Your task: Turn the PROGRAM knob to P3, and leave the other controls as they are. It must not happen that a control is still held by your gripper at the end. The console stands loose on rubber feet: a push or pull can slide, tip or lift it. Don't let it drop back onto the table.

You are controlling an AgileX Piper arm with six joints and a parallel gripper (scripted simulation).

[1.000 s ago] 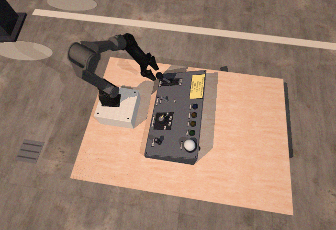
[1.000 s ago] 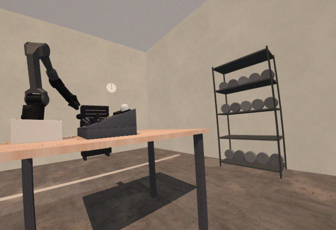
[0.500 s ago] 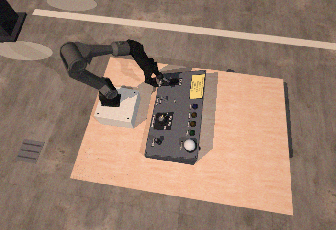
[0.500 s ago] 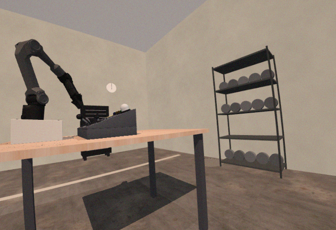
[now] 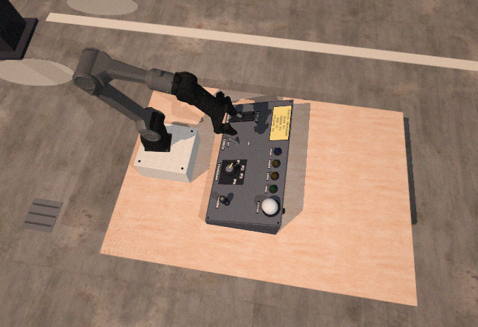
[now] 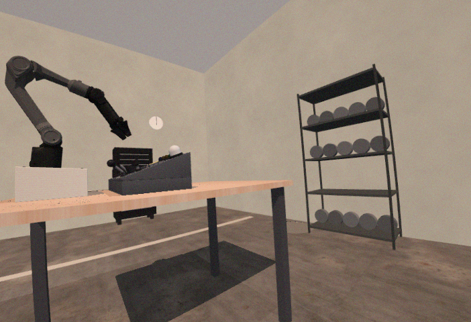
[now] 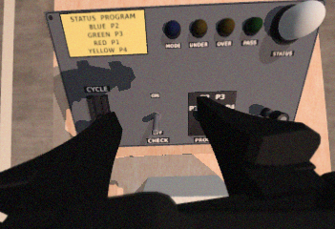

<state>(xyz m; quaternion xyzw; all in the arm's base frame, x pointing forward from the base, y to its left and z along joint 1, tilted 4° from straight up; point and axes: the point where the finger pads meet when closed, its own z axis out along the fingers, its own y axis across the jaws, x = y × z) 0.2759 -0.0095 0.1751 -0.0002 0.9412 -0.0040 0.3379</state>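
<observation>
While the gripper [image 5: 229, 119] hangs above the console [image 5: 247, 184], near its CYCLE end, its jaws are spread wide with nothing between them. The console sits on the table [image 5: 344, 238], its panel sloping up away from the arm's white base block [image 5: 182, 158], which stands just beside it. The PROGRAM knob [image 5: 231, 168] lies about midway along the console's edge nearest that block, its yellow pointer aimed away from the P2 and P3 marks; from the wrist, one finger [image 7: 241, 134] hides the knob, with the P3 label showing above the fingertip. On the console, the CHECK toggle [image 7: 155, 123] stands between the CYCLE slot [image 7: 97, 106] and the knob. A yellow legend [image 7: 104, 33] at the console's far corner reads BLUE P2, GREEN P3, RED P1, YELLOW P4. Four dark lamps [image 7: 213, 28] run beside it toward a white dome [image 7: 301, 20] marked STATUS.
</observation>
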